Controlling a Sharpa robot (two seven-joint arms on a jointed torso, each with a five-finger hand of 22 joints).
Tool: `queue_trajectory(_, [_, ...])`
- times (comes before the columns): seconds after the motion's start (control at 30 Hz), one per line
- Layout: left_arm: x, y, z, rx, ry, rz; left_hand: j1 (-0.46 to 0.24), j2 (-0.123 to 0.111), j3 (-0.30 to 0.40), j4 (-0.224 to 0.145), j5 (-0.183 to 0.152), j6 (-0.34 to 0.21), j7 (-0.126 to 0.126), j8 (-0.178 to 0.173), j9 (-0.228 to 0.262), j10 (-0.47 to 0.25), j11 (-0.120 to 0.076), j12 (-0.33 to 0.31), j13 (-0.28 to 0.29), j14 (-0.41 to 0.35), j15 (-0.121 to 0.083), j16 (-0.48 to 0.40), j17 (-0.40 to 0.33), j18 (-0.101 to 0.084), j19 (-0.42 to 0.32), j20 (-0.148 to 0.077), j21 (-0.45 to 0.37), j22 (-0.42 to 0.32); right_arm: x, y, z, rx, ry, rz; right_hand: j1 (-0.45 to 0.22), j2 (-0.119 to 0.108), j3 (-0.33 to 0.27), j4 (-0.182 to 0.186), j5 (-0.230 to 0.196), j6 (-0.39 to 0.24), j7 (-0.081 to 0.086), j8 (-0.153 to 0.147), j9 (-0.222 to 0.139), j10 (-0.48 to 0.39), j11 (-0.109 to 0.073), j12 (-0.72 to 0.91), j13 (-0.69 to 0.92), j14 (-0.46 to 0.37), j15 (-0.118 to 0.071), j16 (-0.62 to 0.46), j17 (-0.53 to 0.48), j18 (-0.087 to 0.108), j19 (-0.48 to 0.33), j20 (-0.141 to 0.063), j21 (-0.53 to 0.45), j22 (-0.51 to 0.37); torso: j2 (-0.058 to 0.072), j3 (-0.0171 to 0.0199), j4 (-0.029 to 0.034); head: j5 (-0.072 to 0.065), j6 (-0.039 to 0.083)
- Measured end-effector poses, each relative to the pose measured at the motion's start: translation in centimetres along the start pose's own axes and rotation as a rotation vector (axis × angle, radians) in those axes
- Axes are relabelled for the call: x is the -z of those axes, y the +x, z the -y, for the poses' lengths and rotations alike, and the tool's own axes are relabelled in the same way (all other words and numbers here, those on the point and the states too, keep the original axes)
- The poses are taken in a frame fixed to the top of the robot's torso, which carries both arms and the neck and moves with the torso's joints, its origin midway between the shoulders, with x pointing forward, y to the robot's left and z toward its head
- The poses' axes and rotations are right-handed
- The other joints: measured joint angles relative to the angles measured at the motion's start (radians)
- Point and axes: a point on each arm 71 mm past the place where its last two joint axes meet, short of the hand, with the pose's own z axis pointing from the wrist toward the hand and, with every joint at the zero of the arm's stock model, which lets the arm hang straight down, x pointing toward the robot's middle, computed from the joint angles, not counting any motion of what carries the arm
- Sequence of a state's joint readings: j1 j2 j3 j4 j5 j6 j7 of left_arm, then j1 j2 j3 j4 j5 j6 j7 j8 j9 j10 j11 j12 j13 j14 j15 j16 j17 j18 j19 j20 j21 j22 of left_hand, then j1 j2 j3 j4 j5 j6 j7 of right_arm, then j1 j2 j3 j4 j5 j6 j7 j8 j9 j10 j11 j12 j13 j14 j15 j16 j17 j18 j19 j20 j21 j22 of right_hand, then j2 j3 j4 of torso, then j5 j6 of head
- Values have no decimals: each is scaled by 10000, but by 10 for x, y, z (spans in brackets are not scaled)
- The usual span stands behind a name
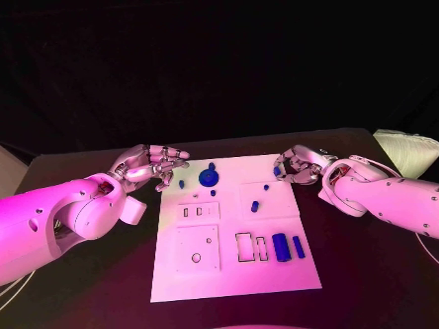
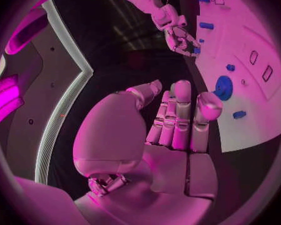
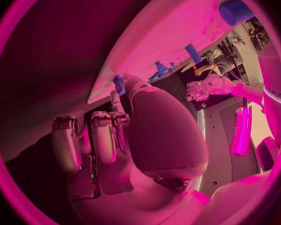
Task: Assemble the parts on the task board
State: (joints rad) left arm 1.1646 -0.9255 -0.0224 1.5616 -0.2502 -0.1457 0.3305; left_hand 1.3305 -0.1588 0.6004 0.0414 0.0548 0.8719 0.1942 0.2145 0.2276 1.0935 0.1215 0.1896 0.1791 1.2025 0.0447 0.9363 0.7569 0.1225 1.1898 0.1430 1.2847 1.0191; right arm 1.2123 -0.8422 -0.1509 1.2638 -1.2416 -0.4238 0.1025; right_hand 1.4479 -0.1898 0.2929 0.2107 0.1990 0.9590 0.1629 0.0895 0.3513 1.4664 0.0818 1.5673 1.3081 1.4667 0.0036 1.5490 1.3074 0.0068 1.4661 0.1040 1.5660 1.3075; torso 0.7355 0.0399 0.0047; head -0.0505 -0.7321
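White task board lies lengthwise away from the robot, mid-table. At its far left corner hovers the left hand, fingers curled in, nothing in them. On the board: a round blue gear at the far end, small blue pegs scattered, 2 blue cylinders lying lengthwise near empty slots, so most assembly looks undone. At the far right edge, the right hand pinches a small blue part.
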Motion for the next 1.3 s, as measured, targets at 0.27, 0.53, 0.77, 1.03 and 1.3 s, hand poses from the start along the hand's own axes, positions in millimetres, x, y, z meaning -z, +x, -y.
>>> queue_trajectory(0.27, [0,0,0,-8,0,5,0,0,0,0,0,-25,25,0,-1,0,0,0,-1,0,0,0,0,0,0,0,0,0,0,1,-1,16,16,-2,-57,57,207,-39,0,344,-126,176,45,-2,-75,0,-1,0,0,0,0,0,0,0,0,-1,-8,12,-1,20,-41])
queue_trajectory(0.53, [0,-1,0,-12,-5,10,0,0,0,0,0,-37,37,0,-1,0,0,0,-1,0,0,0,-1,0,0,0,0,0,0,1,-2,19,8,14,-98,97,302,2,-44,491,-187,234,67,-12,-138,0,-2,-15,-65,0,0,0,0,0,0,-2,-10,12,-8,21,-53])
queue_trajectory(0.77, [1,-1,0,-16,-11,15,0,0,0,0,0,-72,72,0,-2,1,0,0,-2,0,0,0,-1,0,0,0,0,0,-1,2,-5,-1,-8,54,-244,133,412,57,-393,745,-314,428,133,-1,-255,0,-3,-20,-167,0,-1,0,2,-76,0,6,-4,12,-5,10,-57])
queue_trajectory(1.03, [1,-1,0,-20,-20,27,0,0,0,0,0,-73,73,0,-2,1,0,-1,7,0,0,0,-1,1,0,0,0,0,-1,2,-8,-29,122,298,-465,148,409,142,-601,1015,-438,630,239,1,-329,0,-4,-18,-237,0,8,1,-3,-151,0,5,0,10,-3,0,-75])
queue_trajectory(1.3, [1,-2,0,-23,-23,33,0,0,-1,0,0,-73,73,0,-3,-35,35,40,7,0,0,0,-1,0,0,0,0,0,2,1,-17,-157,163,787,-507,188,438,171,-623,1158,-553,805,332,-19,-450,0,-5,-17,-315,37,7,1,1,-219,-1,4,-6,12,-4,11,-84])
